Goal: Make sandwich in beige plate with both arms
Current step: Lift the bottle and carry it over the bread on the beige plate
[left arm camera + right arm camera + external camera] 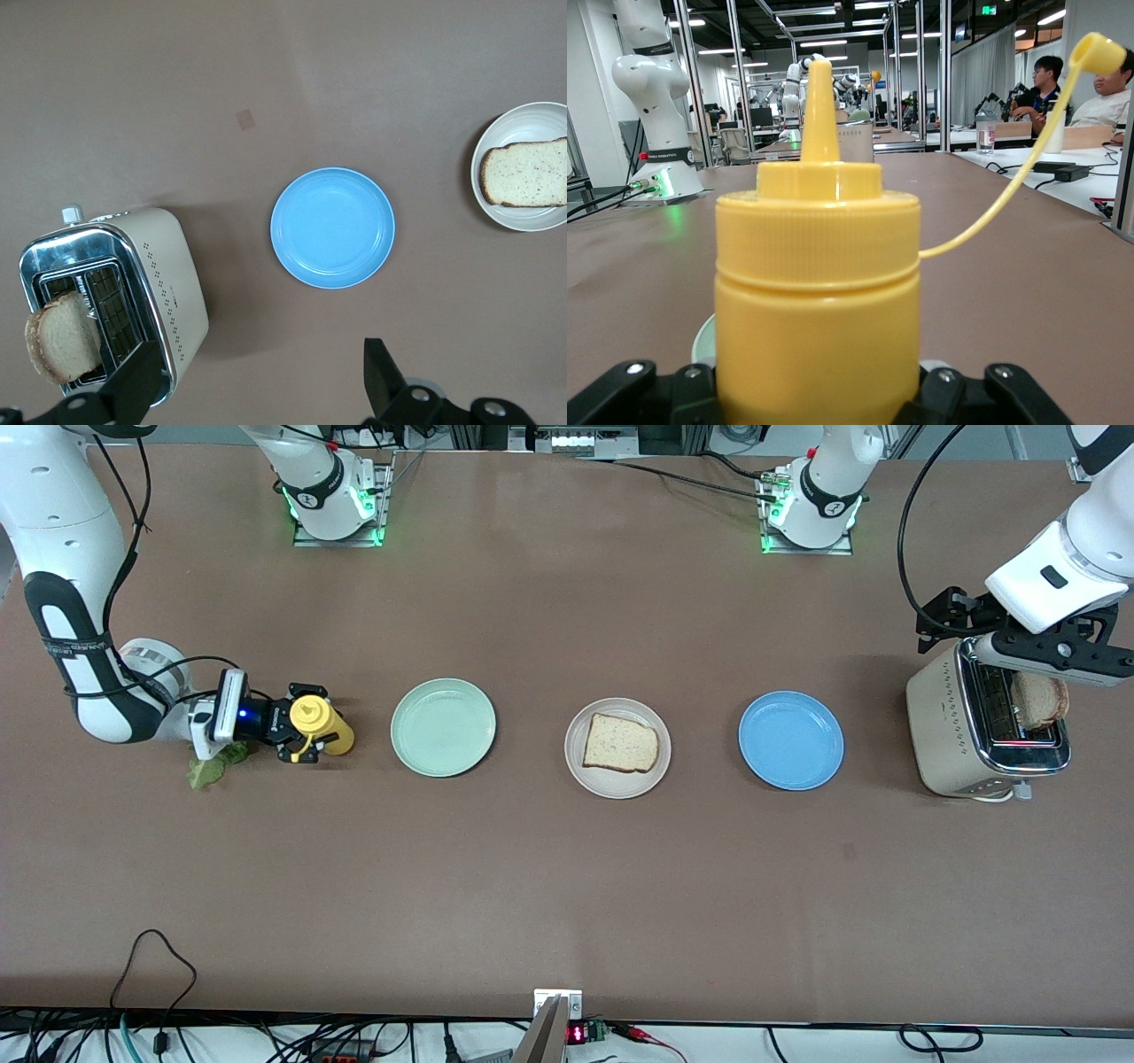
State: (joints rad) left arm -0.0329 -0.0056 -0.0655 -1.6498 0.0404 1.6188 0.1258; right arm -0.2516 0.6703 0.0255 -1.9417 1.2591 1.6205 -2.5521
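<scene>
Front view: beige plate (pixel 617 747) mid-counter, one bread slice (pixel 621 743) on it, between mint-green plate (pixel 443 726) and blue plate (pixel 791 740). Second slice (pixel 1040 698) stands in toaster (pixel 983 731) slot at left arm's end. Left end effector (pixel 1044 657) over toaster, fingers spread wide, holding nothing. Right end effector (pixel 306 729) low at right arm's end, fingers around yellow squeeze bottle (pixel 322 724); lettuce leaf (pixel 213 766) under wrist. No readable labels. Right wrist and front views: bottle's tethered cap (pixel 1099 53) off nozzle. Counter (pixel 567 895) open nearer camera.
</scene>
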